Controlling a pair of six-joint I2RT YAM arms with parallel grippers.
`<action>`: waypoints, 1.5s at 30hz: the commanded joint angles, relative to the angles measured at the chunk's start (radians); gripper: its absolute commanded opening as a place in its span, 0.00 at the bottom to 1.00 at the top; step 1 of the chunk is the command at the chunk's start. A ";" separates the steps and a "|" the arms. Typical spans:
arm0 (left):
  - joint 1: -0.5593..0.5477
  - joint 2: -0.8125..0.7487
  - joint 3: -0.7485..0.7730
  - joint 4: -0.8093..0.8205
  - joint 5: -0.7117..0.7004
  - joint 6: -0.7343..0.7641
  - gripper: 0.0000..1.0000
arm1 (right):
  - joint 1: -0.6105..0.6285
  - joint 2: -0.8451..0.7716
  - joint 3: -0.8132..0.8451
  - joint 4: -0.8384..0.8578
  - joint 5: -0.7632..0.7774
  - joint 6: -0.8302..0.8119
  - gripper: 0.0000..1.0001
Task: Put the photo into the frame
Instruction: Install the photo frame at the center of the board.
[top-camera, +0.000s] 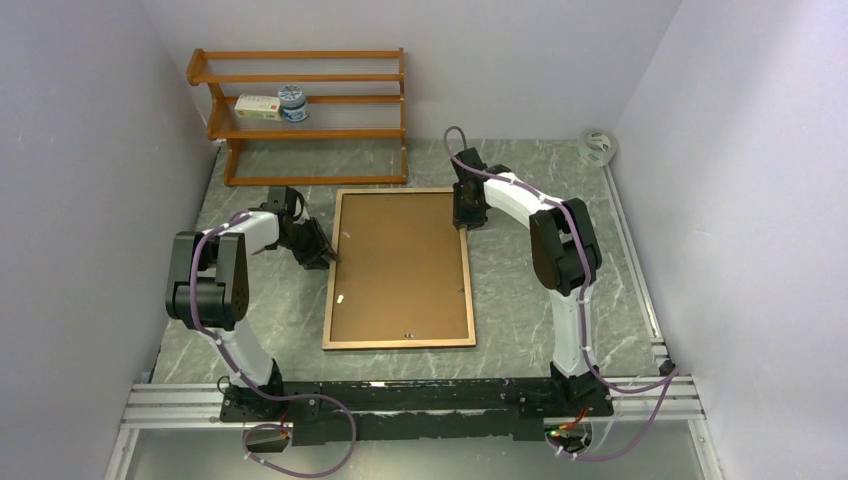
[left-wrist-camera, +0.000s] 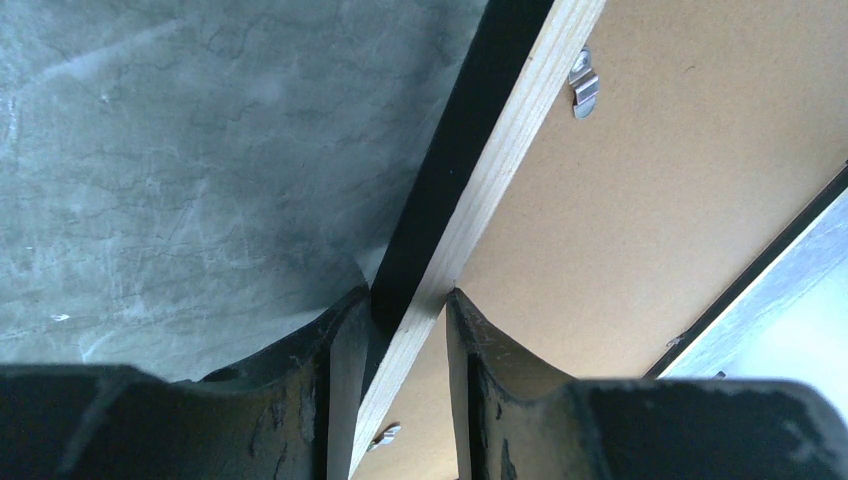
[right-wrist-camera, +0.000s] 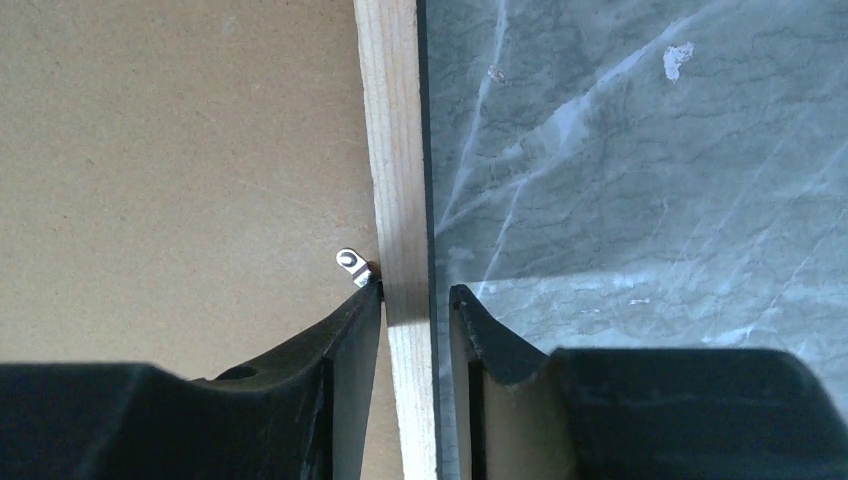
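Frame flat on table, back side up, brown board filling it, centred btw the two arms. Left claw at its left rail, right claw at right rail, nearer far corner. Photo not seen anywhere in top view; can't tell if it's under the board. Shelf at back, close behind the frame.

Left wrist: left claw straddles the rail, one finger against black outer edge, the other against pale wood inner side. Closed on frame, looks a firm pinch. Clip further along rail, lying over board edge.

Right wrist: right claw astride the rail, inner finger touching wood right beside a clip. Outer finger shows a thin gap to the black edge. Can't tell if it grips yet.

Judgement: step = taking frame by both rails, prob. to lift or turn it. To do it well:
- Seat the right pinch fully before any lift.
- Keep fingers off the clips.
- Raise both sides together & level. Grips sit at diff. points along the rails, so frame could twist or slip.
- Board may drop out if clips aren't holding.
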 joint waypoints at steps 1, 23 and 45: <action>-0.006 0.029 -0.025 -0.018 -0.031 0.006 0.40 | -0.006 0.031 0.018 0.014 0.059 -0.003 0.35; -0.006 0.031 -0.019 -0.026 -0.036 0.008 0.40 | -0.009 -0.013 -0.054 0.123 0.064 0.099 0.39; -0.006 -0.048 -0.051 -0.056 -0.034 0.016 0.55 | -0.005 -0.339 -0.356 0.045 -0.097 0.142 0.69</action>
